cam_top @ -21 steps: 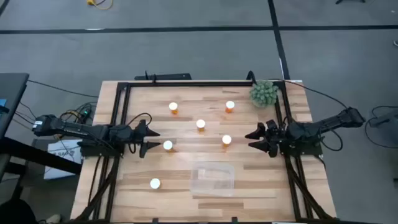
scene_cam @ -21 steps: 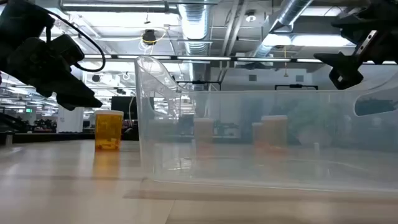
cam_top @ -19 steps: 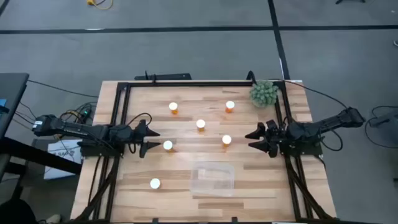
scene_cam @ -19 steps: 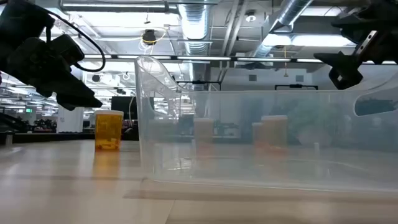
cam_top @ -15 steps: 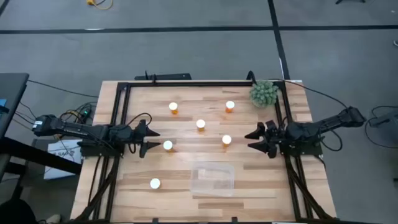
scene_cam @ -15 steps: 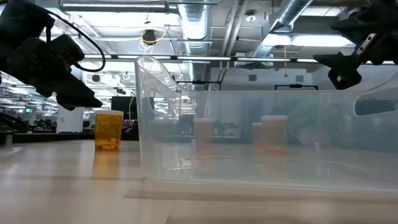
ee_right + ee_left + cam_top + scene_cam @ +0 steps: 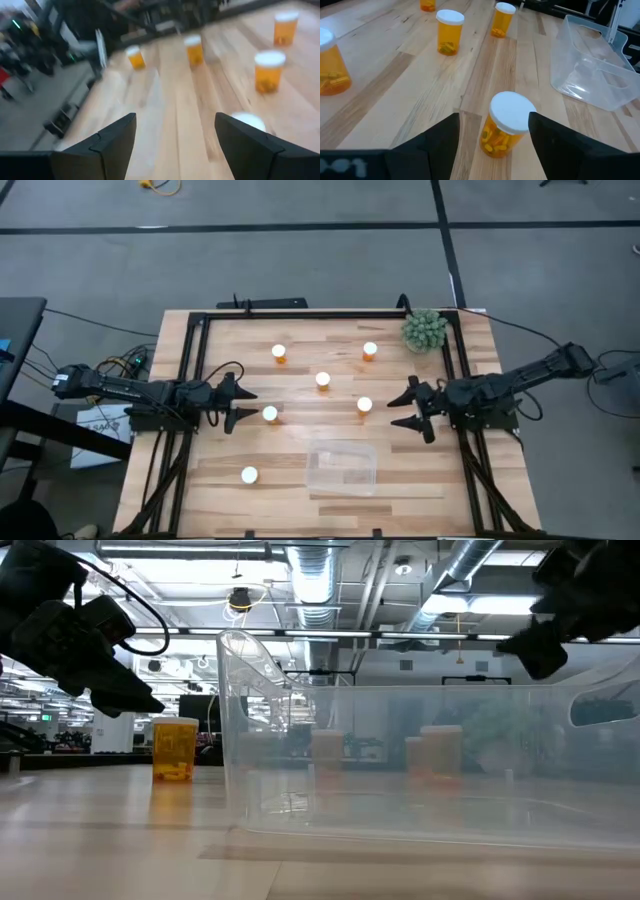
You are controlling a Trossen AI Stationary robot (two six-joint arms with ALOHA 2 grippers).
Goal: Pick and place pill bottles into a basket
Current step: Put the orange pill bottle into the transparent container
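Note:
Six orange pill bottles with white caps stand upright on the wooden table: two at the far side [image 7: 279, 352] [image 7: 370, 350], one mid-table [image 7: 323, 380], one right of centre [image 7: 364, 405], one at the left [image 7: 269, 414] and one near the front [image 7: 249, 475]. The clear basket [image 7: 343, 467] rests on its base near the front edge. My left gripper [image 7: 243, 406] is open just left of the left bottle [image 7: 505, 125], its fingertips just short of it. My right gripper [image 7: 398, 408] is open and empty, right of the right-of-centre bottle.
A green spiky plant ball [image 7: 425, 330] sits at the far right corner. A black metal frame [image 7: 300, 315] runs around the table's edges. In the low view the basket [image 7: 430, 760] fills the foreground, with one bottle [image 7: 175, 747] to its left.
My right gripper has moved a little toward the table's left, toward the bottle right of centre, still open. The left arm and all bottles have kept still.

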